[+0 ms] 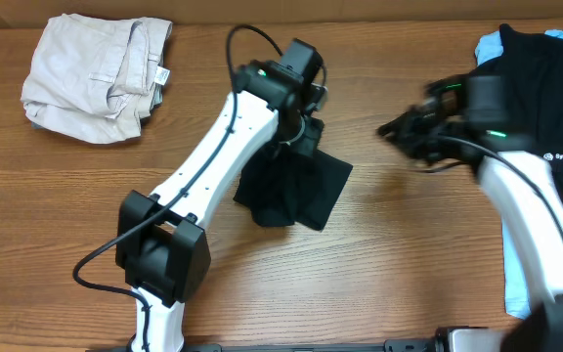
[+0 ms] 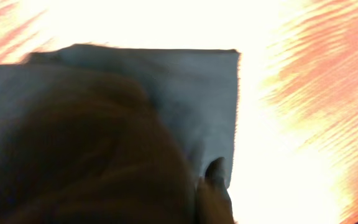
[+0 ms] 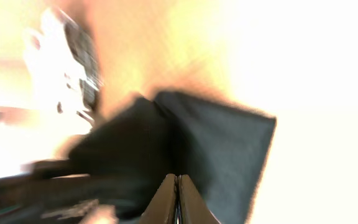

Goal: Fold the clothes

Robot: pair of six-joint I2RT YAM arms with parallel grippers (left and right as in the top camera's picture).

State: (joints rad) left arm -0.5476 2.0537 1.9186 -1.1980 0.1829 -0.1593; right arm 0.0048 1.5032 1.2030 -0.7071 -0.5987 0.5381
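Note:
The plain black T-shirt [image 1: 296,191] lies folded into a small bundle at the table's middle. My left gripper [image 1: 299,129] is at its far edge, shut on the fabric. In the left wrist view the dark cloth [image 2: 104,137] fills most of the picture and hides all but one fingertip [image 2: 216,177]. My right gripper [image 1: 396,130] is blurred, right of the T-shirt and apart from it. In the right wrist view its fingers [image 3: 178,186] are pressed together and empty, with the T-shirt [image 3: 222,143] beyond them.
Beige trousers [image 1: 96,73] lie bunched at the far left. A black shirt with a white logo [image 1: 545,108] lies at the right edge on a light-blue garment [image 1: 492,44]. The wooden table [image 1: 409,254] shows bare at the front middle.

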